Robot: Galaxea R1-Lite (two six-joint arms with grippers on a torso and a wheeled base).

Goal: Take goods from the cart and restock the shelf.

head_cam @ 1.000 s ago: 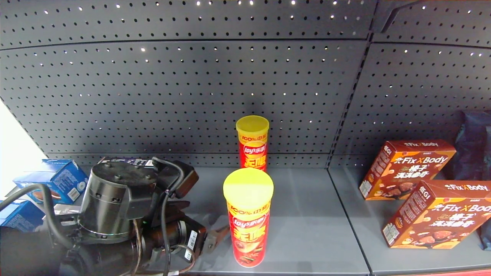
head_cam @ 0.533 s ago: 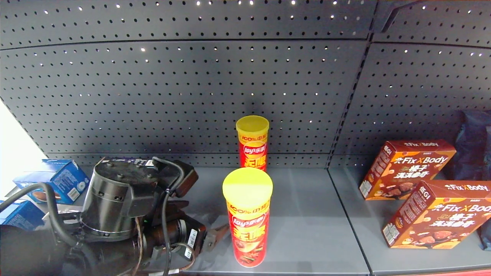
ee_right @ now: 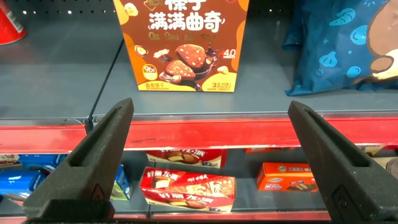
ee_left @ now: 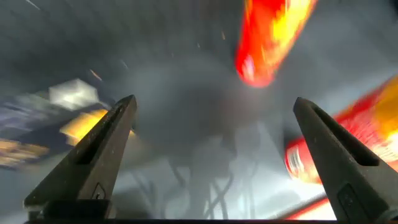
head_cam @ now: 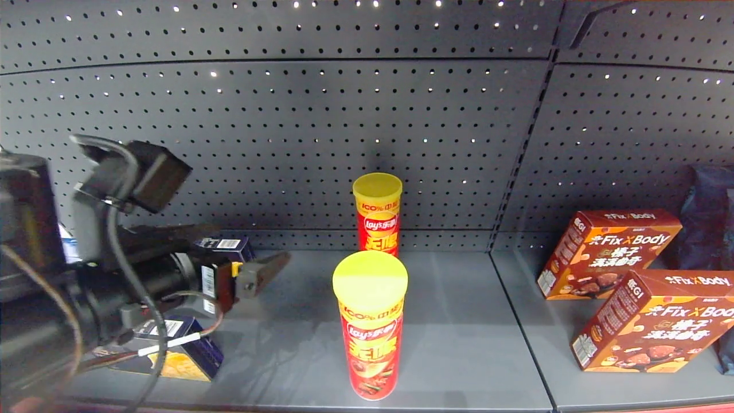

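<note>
My left gripper (ee_left: 214, 109), fingers (ee_left: 102, 152) spread and empty, has risen and drawn back leftward from the front chip can (head_cam: 371, 327), now well apart. The can stands upright on the shelf (head_cam: 459, 344), before the rear can (head_cam: 377, 213). Judged: placement complete; the cart comes next. My right gripper (ee_right: 210, 109) hangs spread, empty.

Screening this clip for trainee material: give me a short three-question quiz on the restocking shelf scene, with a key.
1. True or false: the left end effector is shut on a can.
2. What stands behind the nearer yellow-lidded red cylindrical can on the grey metal shelf? A) a glass bottle B) a matching can C) a green bag
3. Fill in: the brown cardboard boxes sit on the robot's ____ of the cans.
Key: 1 false; 2 B; 3 right.
</note>
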